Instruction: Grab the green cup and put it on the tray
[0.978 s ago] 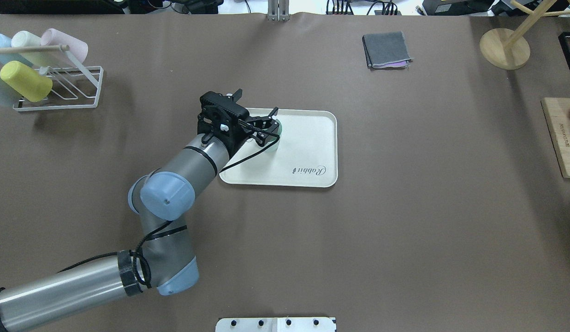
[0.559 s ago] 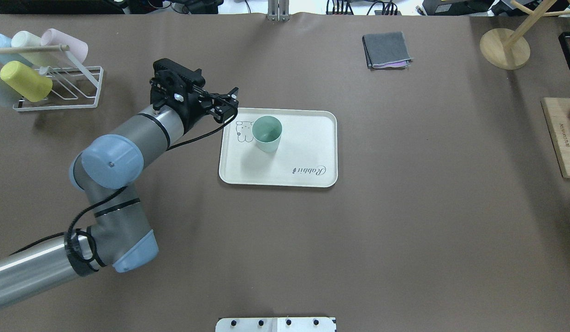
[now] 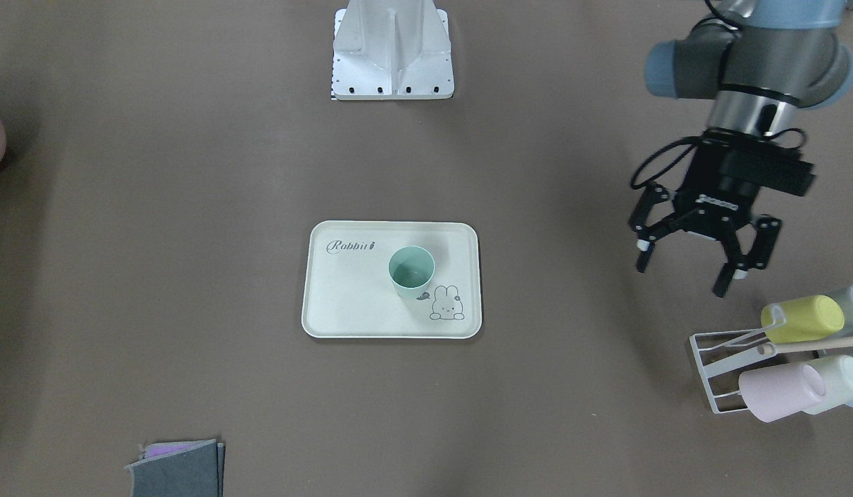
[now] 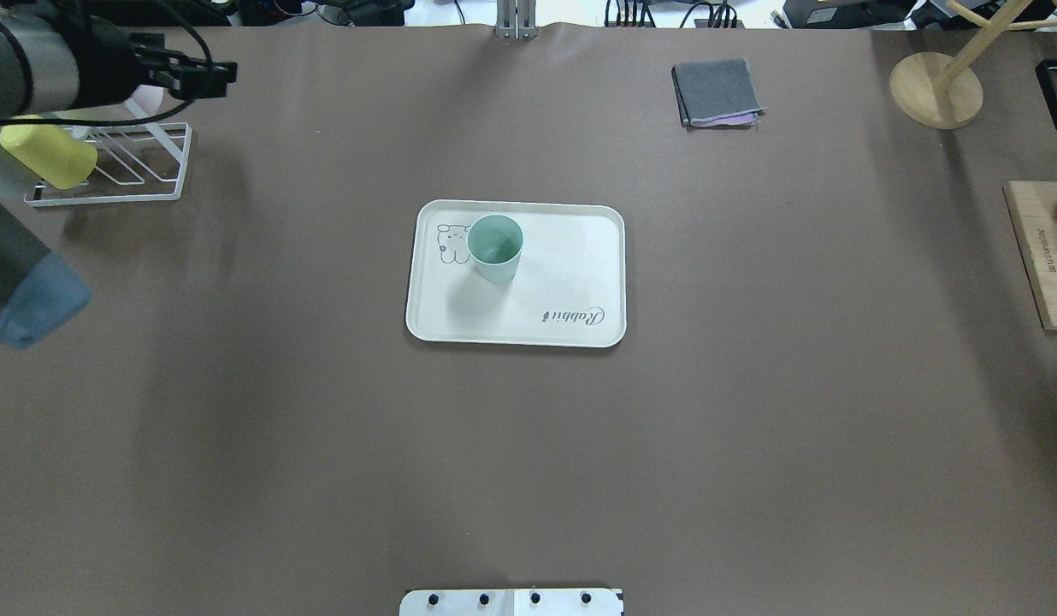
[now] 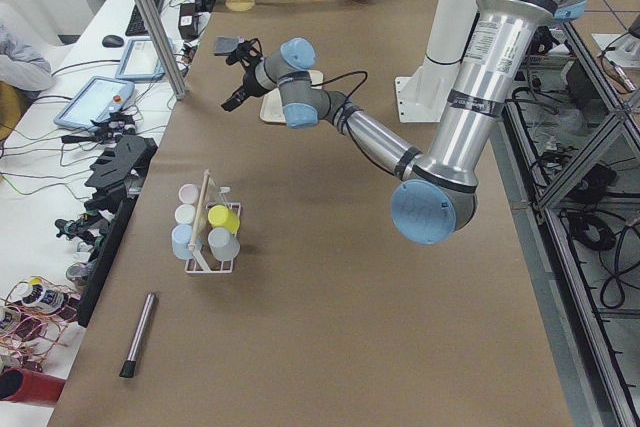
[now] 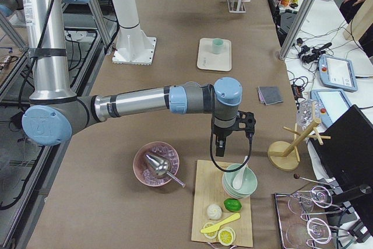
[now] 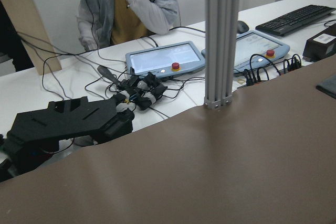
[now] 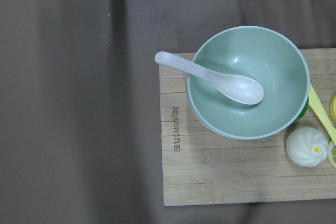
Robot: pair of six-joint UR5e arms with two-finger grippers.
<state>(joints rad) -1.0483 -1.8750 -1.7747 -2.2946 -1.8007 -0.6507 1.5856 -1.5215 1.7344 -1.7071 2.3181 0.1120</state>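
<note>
The green cup (image 4: 495, 246) stands upright on the cream tray (image 4: 563, 257), next to the bunny drawing, and nothing touches it. It also shows in the front view (image 3: 411, 270) on the tray (image 3: 350, 297). My left gripper (image 3: 682, 276) is open and empty, raised well off to the tray's side near the cup rack. In the overhead view the left gripper (image 4: 195, 75) is at the far left corner. My right gripper (image 6: 220, 147) hangs above the wooden board, far from the tray. It is open.
A white wire rack (image 4: 109, 162) with yellow, pink and pale cups stands at the far left. A folded grey cloth (image 4: 717, 92) and a wooden stand (image 4: 935, 90) are at the back. A wooden board (image 8: 210, 177) carries a green bowl (image 8: 273, 114) with a spoon.
My left gripper let go of the green cup on the tray, then pulled back up and to the left, toward the cup rack. The cup stays where it was set.
</note>
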